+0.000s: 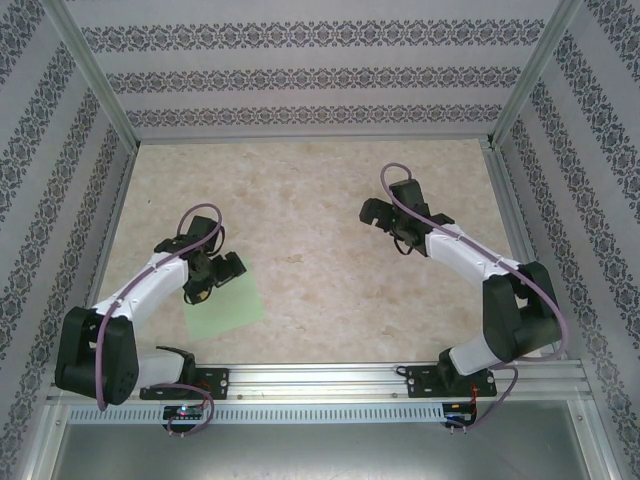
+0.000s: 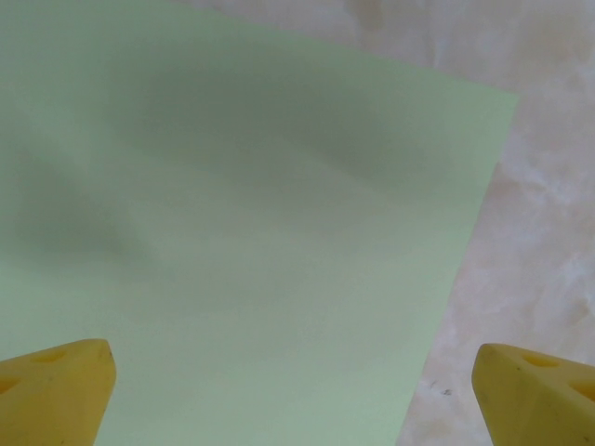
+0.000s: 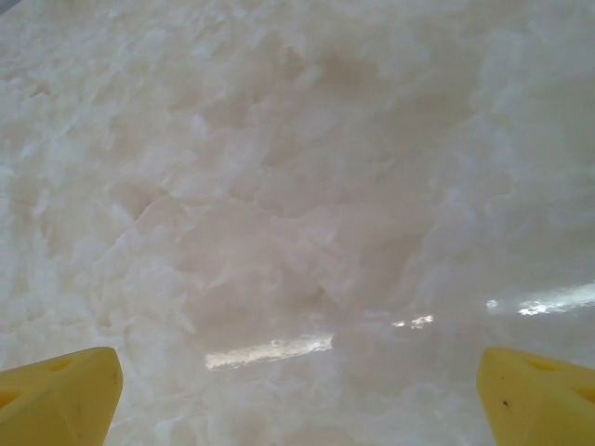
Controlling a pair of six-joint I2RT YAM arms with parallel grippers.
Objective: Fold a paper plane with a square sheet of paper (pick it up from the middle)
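left gripper: the left arm's gripper (image 1: 212,280) with yellow fingertips (image 2: 56,390), jaws spread wide, holding nothing; hangs over the far-right part of the sheet, pointing down at it
task thing: square sheet of thin pale green paper (image 1: 228,308), plain, flat on the table, unfolded; lies near the near edge, left of centre, just beyond the left arm's base
left wrist view: the sheet (image 2: 251,232) runs under the left fingertip, and its right edge passes between the two tips, so the right tip sits over bare table; contact with the paper cannot be told
table: beige marble-look tabletop (image 1: 330,190), glossy
right gripper: the right arm's gripper (image 1: 385,200), jaws spread wide too, nothing in them; over bare table right of centre, well apart from the sheet; wrist view has yellow tips (image 3: 535,395) above shiny marble
step in hand: likely the approach for the pick from the middle; no fold made yet
do it well: judging by the offset, move the left gripper toward the sheet's centre so both tips land on paper, come down square, then close slowly to pinch up a small ridge
watch out: slick top, so the paper may slide or crumple unevenly; a skewed pinch would probably spoil the first crease
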